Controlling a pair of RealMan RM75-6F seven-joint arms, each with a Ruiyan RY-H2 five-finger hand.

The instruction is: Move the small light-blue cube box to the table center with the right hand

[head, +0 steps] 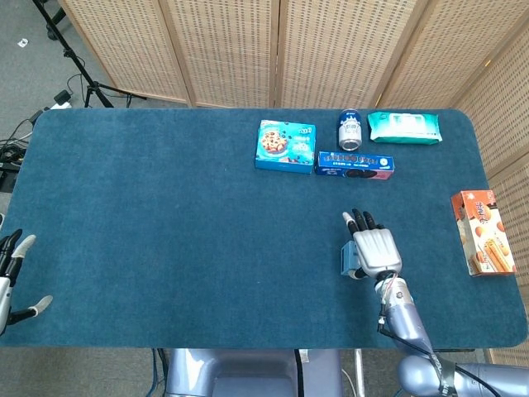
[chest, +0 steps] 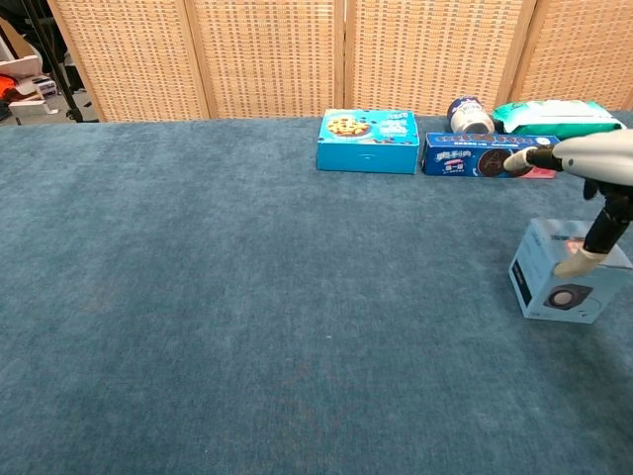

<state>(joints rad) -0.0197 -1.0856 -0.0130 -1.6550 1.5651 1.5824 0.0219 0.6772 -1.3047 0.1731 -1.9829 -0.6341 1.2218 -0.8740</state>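
"Where was the box [chest: 567, 283]?"

"It sat flat on the table [head: 165, 231], right of the middle, under the right hand [head: 374, 251]."

"Did the hand grip it?"

"Its fingers [chest: 529, 157] were stretched out above the box, and only the thumb touched its top. That looked like letting go after setting it down."

"And the left hand [head: 11, 277]?"

"It waited at the table's near left edge, fingers spread, holding nothing, since the job belonged to the right."
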